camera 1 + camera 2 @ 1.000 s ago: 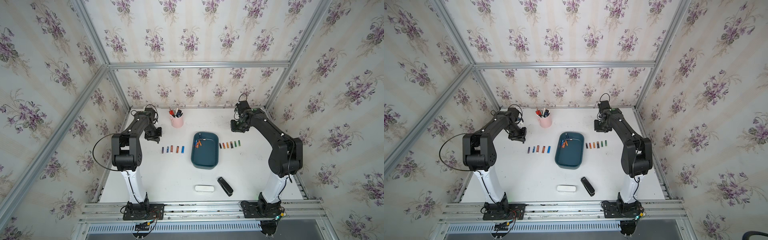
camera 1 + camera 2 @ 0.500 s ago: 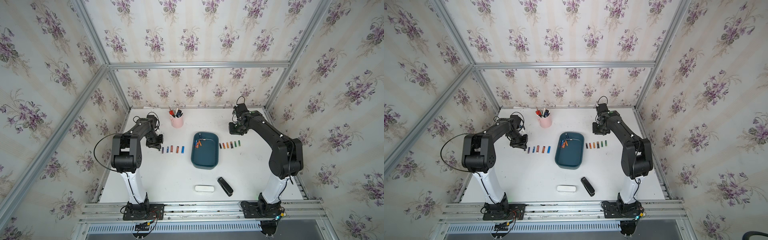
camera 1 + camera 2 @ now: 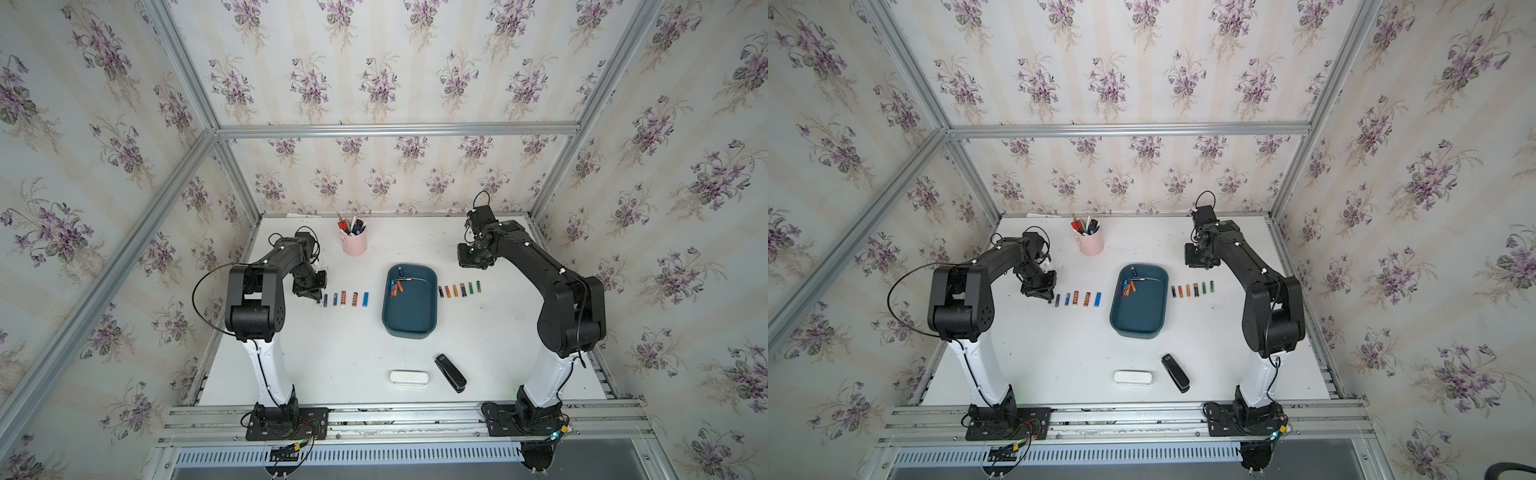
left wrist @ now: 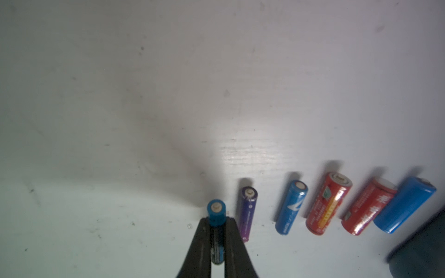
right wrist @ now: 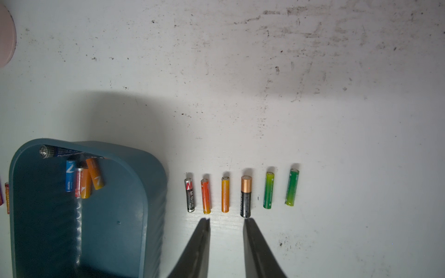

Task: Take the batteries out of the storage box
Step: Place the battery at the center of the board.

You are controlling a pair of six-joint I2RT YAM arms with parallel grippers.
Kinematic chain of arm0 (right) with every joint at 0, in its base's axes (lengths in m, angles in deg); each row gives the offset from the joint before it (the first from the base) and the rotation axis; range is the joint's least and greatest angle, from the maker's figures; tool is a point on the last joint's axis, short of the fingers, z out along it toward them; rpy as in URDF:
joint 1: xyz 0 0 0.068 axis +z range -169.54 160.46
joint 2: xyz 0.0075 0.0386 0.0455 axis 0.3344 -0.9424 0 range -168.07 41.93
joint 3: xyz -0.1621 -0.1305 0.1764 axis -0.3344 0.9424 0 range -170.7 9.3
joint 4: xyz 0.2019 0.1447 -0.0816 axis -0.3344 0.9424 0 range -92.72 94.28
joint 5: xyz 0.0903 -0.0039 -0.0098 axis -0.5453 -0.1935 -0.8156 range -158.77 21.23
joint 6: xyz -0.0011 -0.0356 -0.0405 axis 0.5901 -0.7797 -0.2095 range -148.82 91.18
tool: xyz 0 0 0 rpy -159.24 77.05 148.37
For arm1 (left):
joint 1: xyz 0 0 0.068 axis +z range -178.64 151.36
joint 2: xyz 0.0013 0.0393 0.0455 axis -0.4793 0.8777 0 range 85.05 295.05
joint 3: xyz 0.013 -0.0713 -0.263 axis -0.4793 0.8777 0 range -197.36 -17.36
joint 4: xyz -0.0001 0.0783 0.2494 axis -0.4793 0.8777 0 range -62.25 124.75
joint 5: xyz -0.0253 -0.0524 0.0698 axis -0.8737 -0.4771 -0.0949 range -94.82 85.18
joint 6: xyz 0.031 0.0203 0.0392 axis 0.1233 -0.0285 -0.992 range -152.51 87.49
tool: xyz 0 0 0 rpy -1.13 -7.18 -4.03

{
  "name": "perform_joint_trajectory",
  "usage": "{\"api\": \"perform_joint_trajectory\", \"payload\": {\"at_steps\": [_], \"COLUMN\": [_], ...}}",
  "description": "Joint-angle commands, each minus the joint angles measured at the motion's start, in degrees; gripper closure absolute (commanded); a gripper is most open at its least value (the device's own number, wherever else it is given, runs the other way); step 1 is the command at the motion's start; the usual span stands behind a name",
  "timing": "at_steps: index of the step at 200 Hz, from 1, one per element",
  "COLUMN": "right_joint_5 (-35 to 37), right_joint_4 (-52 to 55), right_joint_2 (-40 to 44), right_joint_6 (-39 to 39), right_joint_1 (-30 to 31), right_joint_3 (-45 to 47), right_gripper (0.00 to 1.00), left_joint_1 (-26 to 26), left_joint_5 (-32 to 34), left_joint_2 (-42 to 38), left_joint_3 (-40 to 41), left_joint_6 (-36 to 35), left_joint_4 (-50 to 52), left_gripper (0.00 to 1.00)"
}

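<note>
A few glossy, cylindrical batteries (image 3: 395, 287) huddle in a far corner of the storage box (image 3: 409, 313), a smooth, round-cornered tub of dark teal plastic at mid-desk. More lie in neat rows on the scuffed white desk (image 3: 332, 353) on either side of it. The left claw (image 4: 217, 225) is clenched on a slim blue battery (image 4: 216, 211) beside a purple one that ends the left row. The right claw (image 5: 226, 222) is released and holds nothing, near the right row.

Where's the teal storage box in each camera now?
Top views: storage box mid-table, between two battery rows.
Left wrist: only its dark corner, past the big blue battery.
Right wrist: its wall beside the black-red battery.
Shared landmark: orange batteries inside it (top, right wrist).
</note>
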Motion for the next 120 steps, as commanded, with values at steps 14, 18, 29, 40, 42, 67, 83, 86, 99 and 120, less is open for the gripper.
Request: {"api": "perform_joint_trajectory", "payload": {"at_steps": [14, 18, 29, 40, 42, 67, 83, 86, 99, 120], "right_joint_5": [0.5, 0.5, 0.6, 0.6, 0.6, 0.7, 0.7, 0.7, 0.7, 0.6], "right_joint_4": [-0.3, -0.2, -0.2, -0.1, -0.1, -0.1, -0.1, -0.1, -0.1, -0.2], "right_joint_2": [-0.3, -0.4, -0.4, -0.5, -0.5, -0.6, -0.6, -0.6, -0.6, -0.6], "right_joint_6": [0.2, 0.2, 0.1, 0.0, 0.0, 0.0, -0.1, -0.1, -0.1, -0.1], "right_joint_1": [0.1, 0.1, 0.2, 0.2, 0.2, 0.2, 0.2, 0.2, 0.2, 0.3], "right_joint_3": [-0.4, -0.4, -0.5, -0.5, -0.6, -0.6, -0.6, -0.6, -0.8, -0.7], "right_gripper": [0.71, 0.71, 0.71, 0.71, 0.71, 0.71, 0.71, 0.71, 0.71, 0.7], "left_joint_1": [-0.1, 0.0, 0.0, 0.0, 0.0, 0.0, 0.0, -0.1, -0.1, -0.1], "left_joint_5": [1.0, 1.1, 1.2, 1.3, 1.3, 1.2, 1.3, 1.3, 1.4, 1.5], "left_joint_2": [0.8, 0.8, 1.1, 1.4, 1.5, 2.3, 2.3, 2.3, 2.2, 1.8], "left_joint_3": [0.3, 0.2, 0.1, 0.1, 0.2, 0.0, 0.0, 0.0, -0.2, -0.5], "left_joint_6": [-0.8, -0.8, -0.8, -0.8, -0.8, -0.7, -0.6, -0.6, -0.6, -0.5], "left_joint_4": [0.1, 0.1, 0.1, -0.2, -0.2, -0.2, -0.3, -0.3, -0.2, 0.1], "left_gripper": [0.91, 0.91, 0.91, 0.9, 0.9, 0.88, 0.85, 0.85, 0.83, 0.79]}}
